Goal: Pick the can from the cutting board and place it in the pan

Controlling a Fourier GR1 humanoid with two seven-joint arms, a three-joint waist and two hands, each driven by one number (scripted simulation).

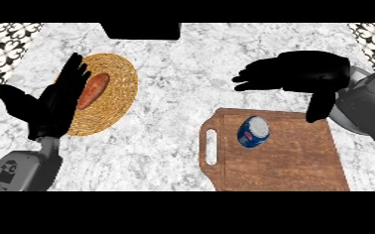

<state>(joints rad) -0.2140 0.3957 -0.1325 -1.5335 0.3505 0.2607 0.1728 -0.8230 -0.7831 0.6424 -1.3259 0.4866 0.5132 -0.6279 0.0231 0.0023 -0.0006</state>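
Observation:
A blue and white can (pixel 253 131) stands upright on the brown wooden cutting board (pixel 293 163) at the lower right. My right hand (pixel 300 74) hovers above the board's far edge, fingers relaxed and pointing left, thumb hanging down; it holds nothing and stays apart from the can. My left hand (pixel 58 99) stands open at the left, fingers up, in front of a woven straw mat. No pan shows in the head view.
A round woven mat (pixel 117 91) at the left carries an orange sweet potato (pixel 93 89). A dark box (pixel 141 30) sits at the counter's far edge. The marble counter (pixel 176 79) stretches between mat and board.

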